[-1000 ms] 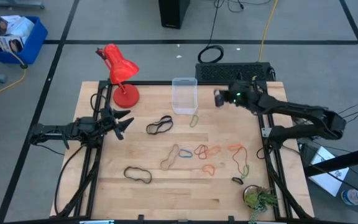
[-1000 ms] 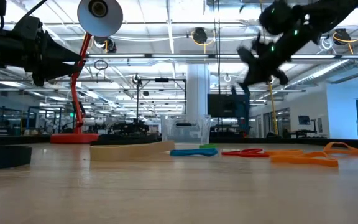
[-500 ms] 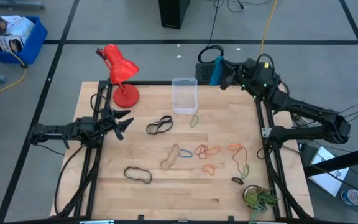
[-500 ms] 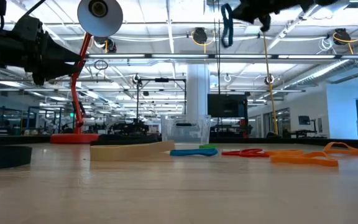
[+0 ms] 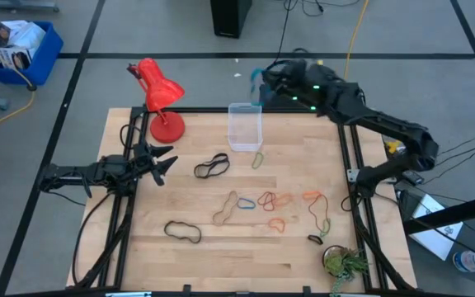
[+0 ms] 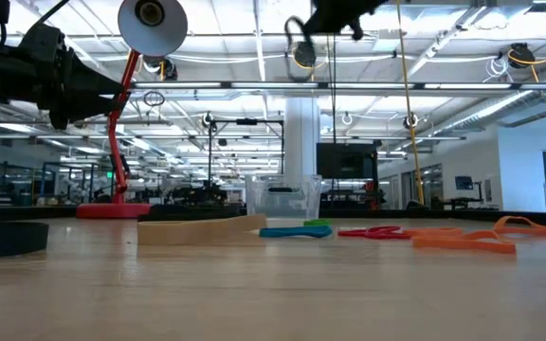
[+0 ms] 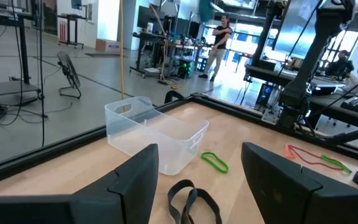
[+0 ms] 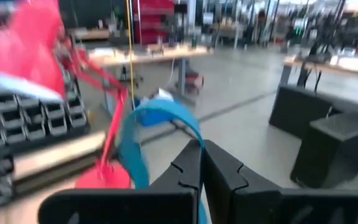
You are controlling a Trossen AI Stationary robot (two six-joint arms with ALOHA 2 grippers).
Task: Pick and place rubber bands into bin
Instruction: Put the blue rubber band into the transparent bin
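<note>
Overhead, the right pincer [image 5: 258,80], clamped shut on a blue rubber band [image 8: 143,134], hangs just beyond the clear bin [image 5: 244,127]; best centre it over the opening before releasing. The left pincer [image 5: 165,162] waits spread open near the bench edge.

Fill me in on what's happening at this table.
The right gripper, shut on a blue rubber band, is up in the air just beyond the clear bin at the table's far edge. The left gripper waits open at the left side. Several more bands lie on the table.
</note>
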